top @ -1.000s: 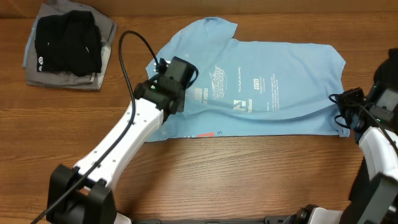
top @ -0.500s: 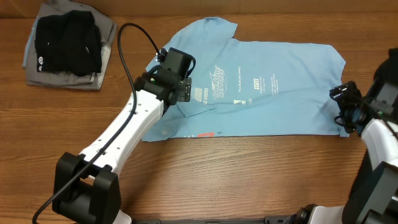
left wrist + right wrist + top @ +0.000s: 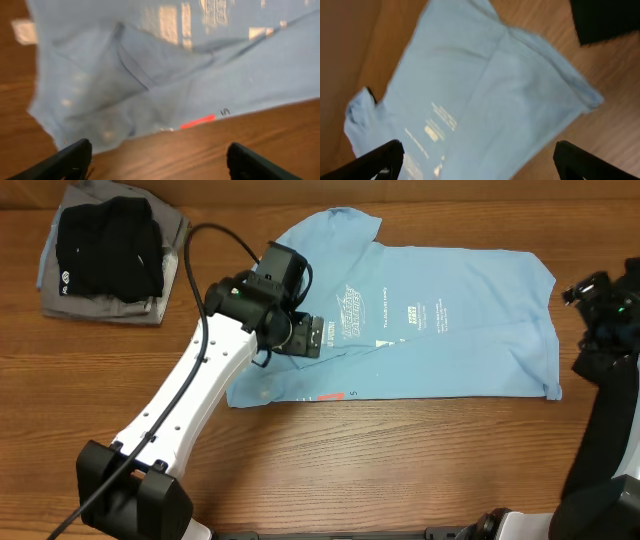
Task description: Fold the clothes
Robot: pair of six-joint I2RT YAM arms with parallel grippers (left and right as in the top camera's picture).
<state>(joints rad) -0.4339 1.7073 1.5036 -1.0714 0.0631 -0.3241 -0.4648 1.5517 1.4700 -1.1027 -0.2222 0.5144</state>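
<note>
- Lying across the wooden worktop (image 3: 400,470), the light blue T-shirt (image 3: 450,330) shows its small white logos upward. One sleeve pokes out at its upper left corner, and the cloth is doubled and rumpled along its left side.
- Judged from that, the folding sits between grasps. Nothing holds the shirt, and the next move calls for fresh holds on two points of its edge, so a panel can be carried over evenly.
- The left arm (image 3: 190,410) reaches diagonally over the shirt's left part, wrist tipped toward the cloth.
- The right arm (image 3: 610,400) stands just off the shirt's right edge, raised.
- The left fingers (image 3: 70,157) are spread apart above the shirt's lower left hem, gripping nothing.
- The right fingers (image 3: 380,155) are wide apart too and empty, looking down on the shirt.
</note>
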